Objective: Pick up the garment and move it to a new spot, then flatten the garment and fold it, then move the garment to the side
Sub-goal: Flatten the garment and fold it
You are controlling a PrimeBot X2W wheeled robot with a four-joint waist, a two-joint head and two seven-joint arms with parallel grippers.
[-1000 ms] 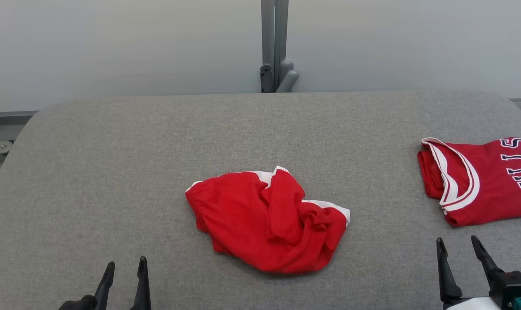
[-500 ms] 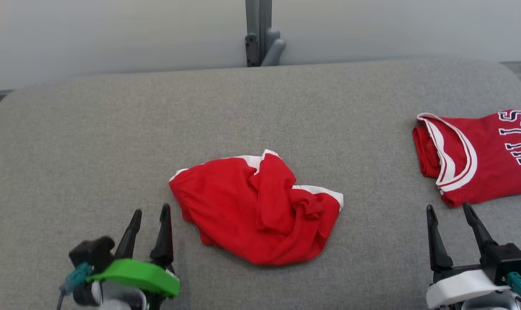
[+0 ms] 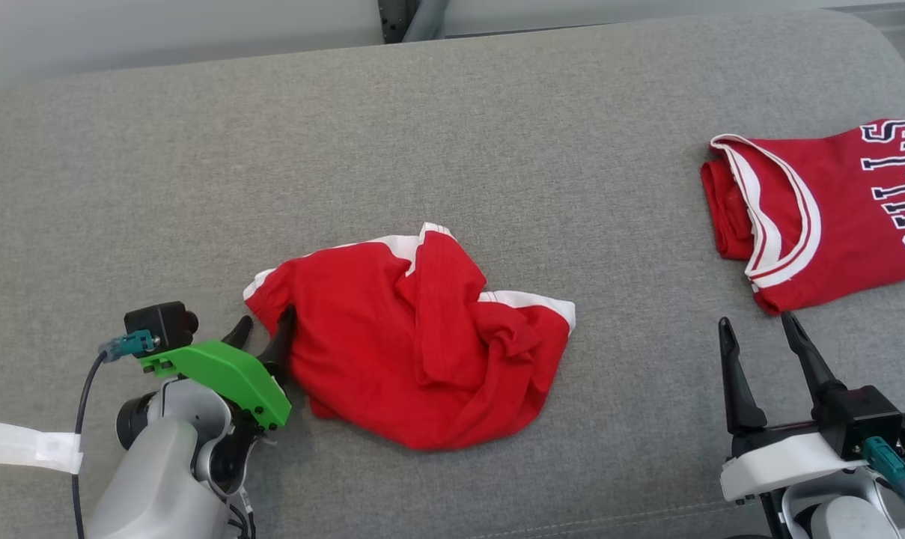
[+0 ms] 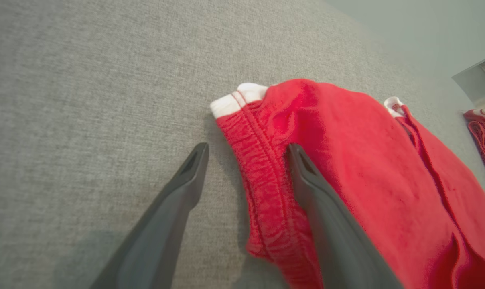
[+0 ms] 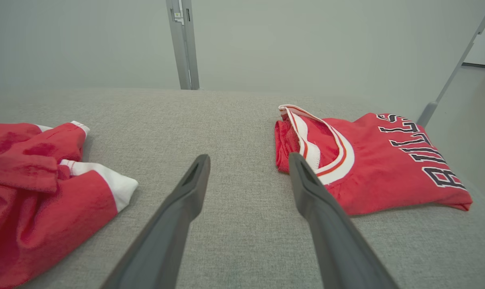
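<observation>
The garment (image 3: pixel 422 344) is a crumpled red piece with white trim, lying in the middle of the grey padded table (image 3: pixel 497 112). My left gripper (image 3: pixel 265 322) is open at its left edge. In the left wrist view the left gripper (image 4: pixel 247 148) straddles the elastic hem of the garment (image 4: pixel 346 140), one finger on the table and the other over the red cloth. My right gripper (image 3: pixel 755 322) stands open over bare table at the lower right, with nothing between its fingers. In the right wrist view the right gripper (image 5: pixel 248 157) has the garment (image 5: pixel 33 192) to its left.
A folded red jersey (image 3: pixel 819 209) with white collar trim and dark lettering lies at the table's right side, just beyond my right gripper; the right wrist view shows this jersey (image 5: pixel 378 168) near the table's right edge. A grey post (image 5: pixel 182 44) stands behind the table.
The head camera has tilted down, shifting the whole picture. My left gripper has come forward and to the right, up to the garment's left edge. Both grippers stay open.
</observation>
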